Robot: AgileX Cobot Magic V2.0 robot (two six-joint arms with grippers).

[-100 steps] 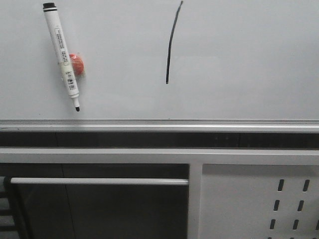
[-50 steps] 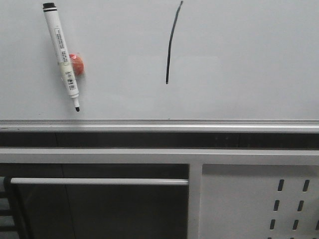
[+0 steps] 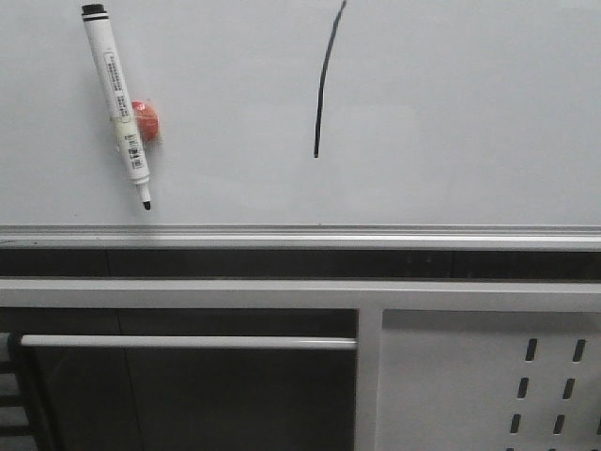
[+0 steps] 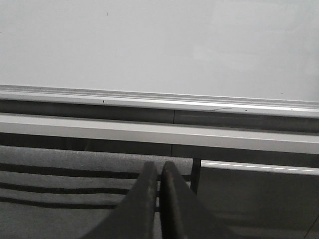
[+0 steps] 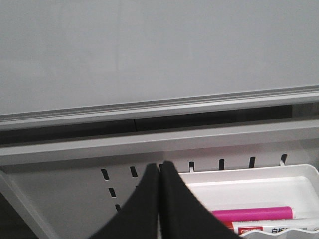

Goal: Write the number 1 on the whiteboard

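The number 1 (image 3: 322,80), a thin black, slightly curved marker stroke, sits high on the glossy pale grey-white whiteboard (image 3: 451,113), which looks stiff and slick, its ink probably easy to smear. The white marker pen (image 3: 118,101), likely light, hangs left against an orange-red magnet (image 3: 146,120); mid-barrel seems the best hold. The left gripper (image 4: 159,172) and right gripper (image 5: 159,172) sit low, pressed closed and empty, facing the board's silver edge.
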